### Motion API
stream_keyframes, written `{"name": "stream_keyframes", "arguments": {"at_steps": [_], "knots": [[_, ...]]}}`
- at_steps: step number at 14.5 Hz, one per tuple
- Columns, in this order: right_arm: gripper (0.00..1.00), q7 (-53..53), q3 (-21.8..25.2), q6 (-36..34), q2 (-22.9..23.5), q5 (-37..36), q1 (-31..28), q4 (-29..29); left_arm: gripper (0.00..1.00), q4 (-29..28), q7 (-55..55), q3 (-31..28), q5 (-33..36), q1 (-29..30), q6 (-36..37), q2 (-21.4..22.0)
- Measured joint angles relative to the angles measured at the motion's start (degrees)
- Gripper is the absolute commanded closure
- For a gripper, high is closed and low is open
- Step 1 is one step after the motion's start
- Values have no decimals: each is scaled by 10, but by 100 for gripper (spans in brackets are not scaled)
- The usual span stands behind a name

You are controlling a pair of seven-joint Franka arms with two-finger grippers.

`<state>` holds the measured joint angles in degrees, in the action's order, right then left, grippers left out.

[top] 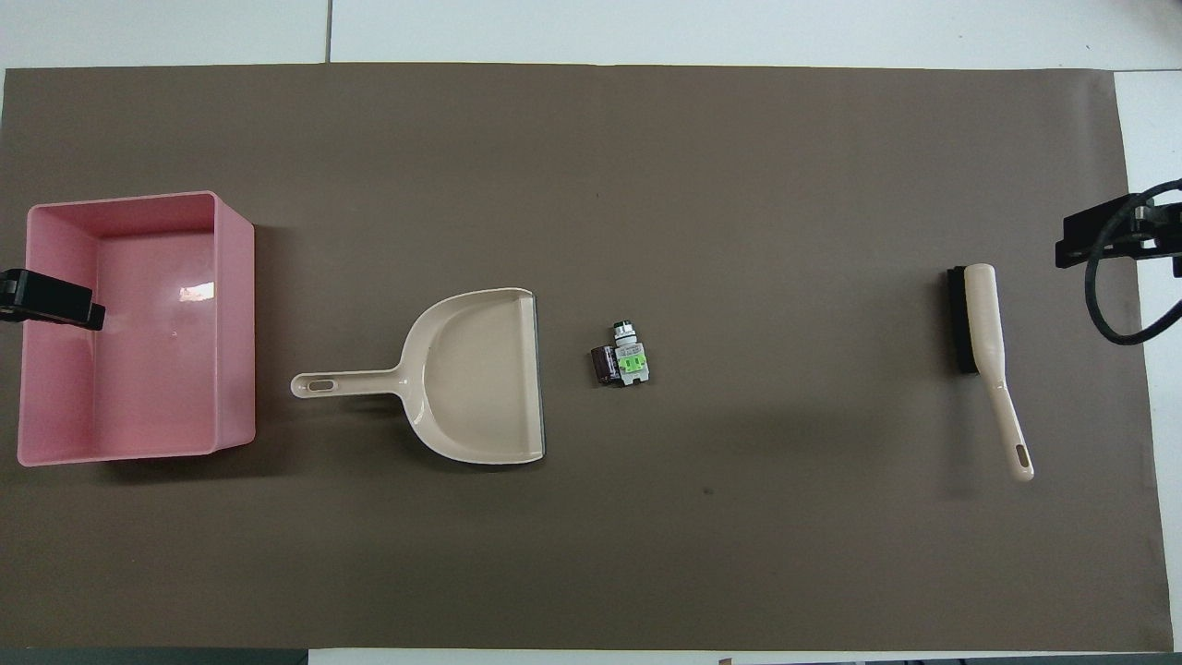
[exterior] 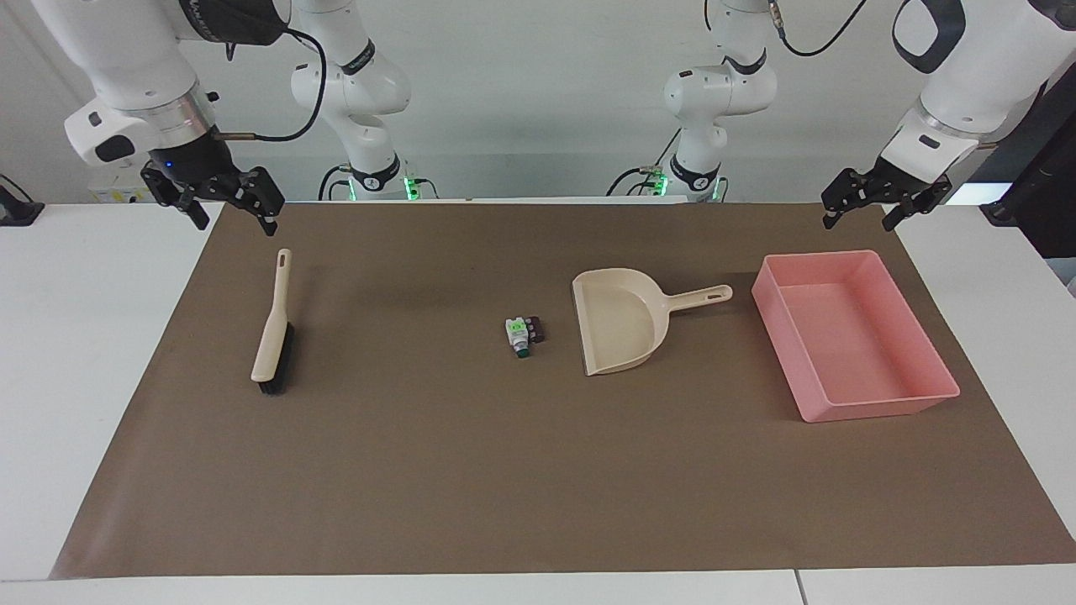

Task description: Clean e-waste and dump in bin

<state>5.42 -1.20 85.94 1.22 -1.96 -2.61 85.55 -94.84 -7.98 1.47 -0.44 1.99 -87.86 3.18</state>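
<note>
The e-waste point(exterior: 523, 334) is a tiny cluster on the brown mat, one white piece with green marks and one dark block; it also shows in the overhead view point(top: 623, 362). The beige dustpan point(exterior: 622, 323) lies beside it, mouth toward it, handle toward the pink bin point(exterior: 849, 336). The bin is empty at the left arm's end point(top: 157, 342). My left gripper point(exterior: 857, 220) is open and empty, raised over the mat's edge by the bin. My right gripper point(exterior: 237, 220) is open and empty, raised over the mat's side edge, nearer the brush's bristle end.
A beige brush with black bristles point(exterior: 273, 332) lies on the mat toward the right arm's end, handle toward the robots point(top: 983, 319). The dustpan shows in the overhead view point(top: 471, 379). The brown mat point(exterior: 471, 470) covers most of the white table.
</note>
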Motion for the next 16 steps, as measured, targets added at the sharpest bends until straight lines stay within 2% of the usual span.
{"name": "stream_keyframes", "arguments": {"at_steps": [7, 10, 13, 14, 16], "knots": [[0, 0, 0, 0, 0, 0, 0, 1, 1, 0, 0, 0, 0, 0, 0, 0], [0, 0, 1, 11, -5, 0, -2, 22, 1, 0, 0, 0, 0, 0, 0, 0], [0, -12, 4, 51, -30, 0, -19, 94, 1, 0, 0, 0, 0, 0, 0, 0], [0, -45, 5, 78, -45, 0, -38, 137, 1, 0, 0, 0, 0, 0, 0, 0], [0, -124, 9, 164, -84, 1, -80, 266, 1, 0, 0, 0, 0, 0, 0, 0]]}}
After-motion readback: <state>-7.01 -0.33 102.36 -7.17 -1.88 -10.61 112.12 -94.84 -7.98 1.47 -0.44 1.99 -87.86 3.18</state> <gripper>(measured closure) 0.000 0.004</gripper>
